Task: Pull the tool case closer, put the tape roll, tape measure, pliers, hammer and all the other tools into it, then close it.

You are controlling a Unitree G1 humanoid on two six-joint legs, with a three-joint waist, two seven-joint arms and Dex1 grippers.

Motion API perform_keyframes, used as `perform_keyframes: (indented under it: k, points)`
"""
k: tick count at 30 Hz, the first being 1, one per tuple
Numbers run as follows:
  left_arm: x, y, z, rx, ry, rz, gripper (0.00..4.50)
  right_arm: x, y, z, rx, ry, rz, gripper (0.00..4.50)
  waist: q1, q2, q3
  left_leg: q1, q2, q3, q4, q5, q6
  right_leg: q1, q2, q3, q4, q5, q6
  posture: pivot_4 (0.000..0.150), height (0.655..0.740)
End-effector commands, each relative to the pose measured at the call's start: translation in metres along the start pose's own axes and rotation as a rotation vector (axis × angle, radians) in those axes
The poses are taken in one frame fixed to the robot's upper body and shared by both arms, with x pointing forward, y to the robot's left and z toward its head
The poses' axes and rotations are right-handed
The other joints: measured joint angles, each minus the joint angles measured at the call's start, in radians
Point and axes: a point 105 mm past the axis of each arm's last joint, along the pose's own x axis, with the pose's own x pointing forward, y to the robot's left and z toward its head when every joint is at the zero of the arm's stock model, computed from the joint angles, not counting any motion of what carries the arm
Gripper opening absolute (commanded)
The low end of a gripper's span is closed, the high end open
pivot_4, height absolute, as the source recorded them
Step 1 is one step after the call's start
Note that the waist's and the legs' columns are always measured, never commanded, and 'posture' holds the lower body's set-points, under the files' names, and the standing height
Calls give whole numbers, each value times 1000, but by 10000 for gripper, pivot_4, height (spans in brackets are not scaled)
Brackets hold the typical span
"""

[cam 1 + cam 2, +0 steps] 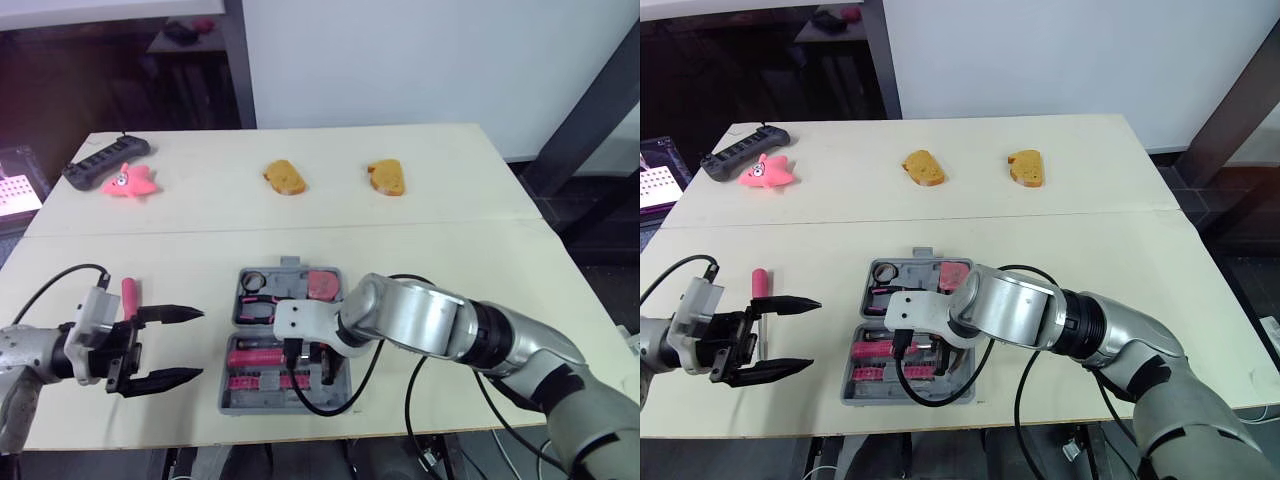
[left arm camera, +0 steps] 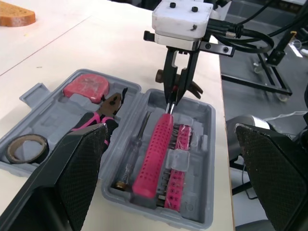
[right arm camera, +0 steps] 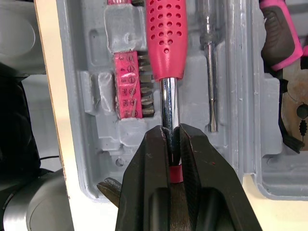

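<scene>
tool case (image 2: 190,204): grey, opened flat, near the front edge of the tabletop (image 1: 450,250)
hammer (image 2: 154,149): pink perforated handle, chrome shaft; lying along the case's near half, beside a strip of bits
right end effector (image 3: 172,132): over the case, pinching the hammer's shaft just past the handle
left end effector (image 1: 200,344): spread wide, left of the case, apart from it
far half: tape roll (image 2: 24,149), tape measure (image 2: 89,86), pliers (image 2: 103,113)
loose: pink-handled tool (image 1: 130,295) beside left end effector
</scene>
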Motion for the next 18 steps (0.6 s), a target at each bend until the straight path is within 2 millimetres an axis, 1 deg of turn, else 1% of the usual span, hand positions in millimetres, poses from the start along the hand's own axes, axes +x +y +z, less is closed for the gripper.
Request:
perform_keyframes:
  k: [1,8,13,18]
  points:
    - [-2,0,7,25,-12,3,45000,-2,0,7,-5,-32,-7,614,0,0,0,0,0,0,0,0,0,0,0,0,0,0,0,1500,7400]
    - [-3,0,7,25,-10,6,45000,7,2,9,11,-34,2,614,-1,0,0,0,0,0,0,0,0,0,0,0,0,0,0,1500,7400]
    - [-2,-1,7,25,-11,8,45000,11,1,7,17,-29,7,614,-1,0,0,0,0,0,0,0,0,0,0,0,0,0,0,1500,7400]
    - [-2,-1,7,24,-11,8,45000,18,-4,2,34,-22,-7,614,-2,0,0,0,0,0,0,0,0,0,0,0,0,0,0,1500,7400]
